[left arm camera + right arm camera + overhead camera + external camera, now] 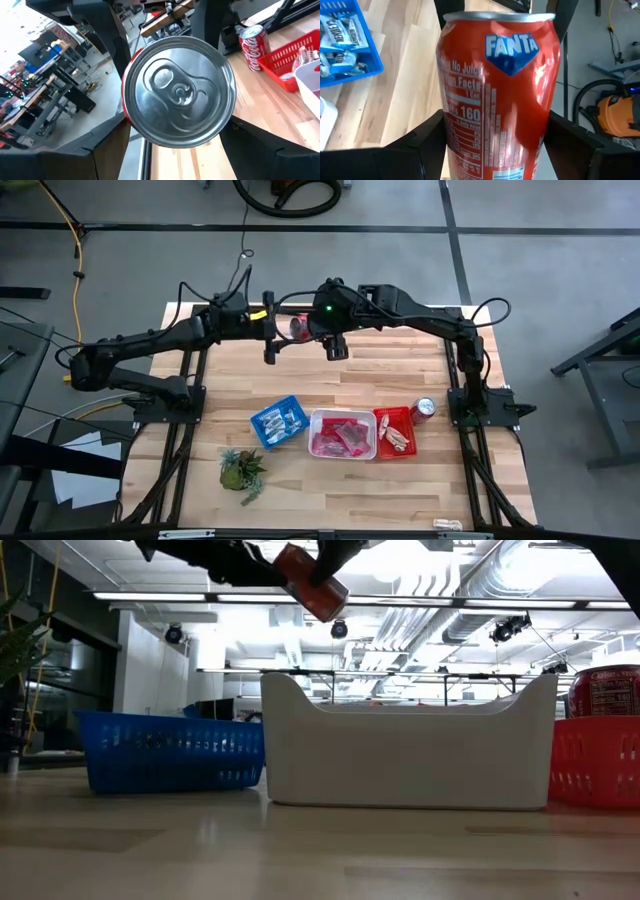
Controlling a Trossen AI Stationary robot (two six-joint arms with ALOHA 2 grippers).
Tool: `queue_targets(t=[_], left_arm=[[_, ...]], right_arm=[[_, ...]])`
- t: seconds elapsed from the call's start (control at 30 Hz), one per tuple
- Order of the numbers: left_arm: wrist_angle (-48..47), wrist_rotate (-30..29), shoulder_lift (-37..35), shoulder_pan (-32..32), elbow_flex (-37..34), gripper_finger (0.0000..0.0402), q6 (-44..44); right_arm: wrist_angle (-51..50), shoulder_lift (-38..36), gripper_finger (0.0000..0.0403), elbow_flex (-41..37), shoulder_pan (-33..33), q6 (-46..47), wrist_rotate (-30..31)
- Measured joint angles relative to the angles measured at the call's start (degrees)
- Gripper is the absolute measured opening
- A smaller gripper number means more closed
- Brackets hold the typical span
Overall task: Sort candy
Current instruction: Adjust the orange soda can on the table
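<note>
While right claw (319, 328) grips can (298, 327), candy (340, 435) well apart in trays.

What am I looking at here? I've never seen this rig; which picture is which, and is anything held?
Two dark robot arms work over a wooden table. One picture looks straight down, one looks level across the tabletop, and two come from cameras on the wrists. Three trays hold sorted candy: blue tray, white tray, red tray. Beside them are a cola can and a small plant. The right gripper holds a red Fanta can in the air; the left gripper is at its top end.
</note>
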Motion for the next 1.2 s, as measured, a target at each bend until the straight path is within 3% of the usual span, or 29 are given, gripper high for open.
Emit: queue_targets(t=[0.33, 0.57, 0.73, 0.93, 1.07, 1.2], left_arm=[[0.18, -0.48, -0.20, -1.80, 0.14, 0.0278, -0.38], [-1.81, -6.17, -0.90, -1.75, 0.28, 0.0278, -0.32], [-7.60, -6.15, -3.90, 1.20, 0.48, 0.0278, -4.01], [-18.73, -4.34, -7.24, 7.86, 0.37, 0.0278, -11.99], [-21.99, 1.74, -9.10, 12.40, 0.08, 0.0278, -18.05], [-22.22, 4.90, -11.28, 15.61, -1.35, 0.0278, -22.79]], right_arm=[[0.64, 0.17, 0.0260, -0.17, -0.18, 3.23, 1.52], [1.78, 0.41, 0.0260, -0.24, -0.76, 7.00, 1.41], [1.80, 0.46, 0.0260, -0.24, -3.76, 16.29, -4.58], [-0.16, 0.39, 0.0260, -1.71, -7.61, 19.31, -8.47], [-0.57, -0.39, 0.0260, -8.65, -9.94, 19.56, -14.10], [9.61, -5.36, 0.0260, -25.36, -11.54, 20.82, -18.82]])
